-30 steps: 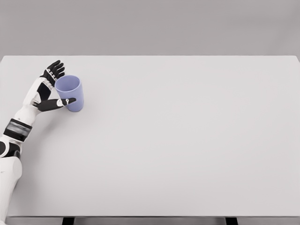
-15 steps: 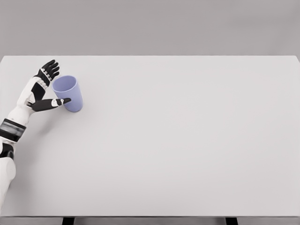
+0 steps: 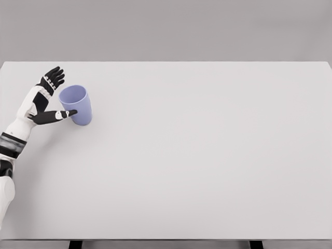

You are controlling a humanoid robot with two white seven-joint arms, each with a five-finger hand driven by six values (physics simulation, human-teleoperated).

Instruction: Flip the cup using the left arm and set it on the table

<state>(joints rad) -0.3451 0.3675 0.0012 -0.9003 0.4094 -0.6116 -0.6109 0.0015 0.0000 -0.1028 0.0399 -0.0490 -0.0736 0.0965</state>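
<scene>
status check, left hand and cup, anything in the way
Left hand open beside cup, fingers spread, thumb at its side, no grasp. Cup upright on table, mouth up. Right arm out of view. Nothing in the way.

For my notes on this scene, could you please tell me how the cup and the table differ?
The cup is lavender blue; the table is white. The cup is small and round, mouth up; the table is broad, flat and rectangular. The left hand, fingers spread, is beside the cup. Both look plain and matte.
</scene>
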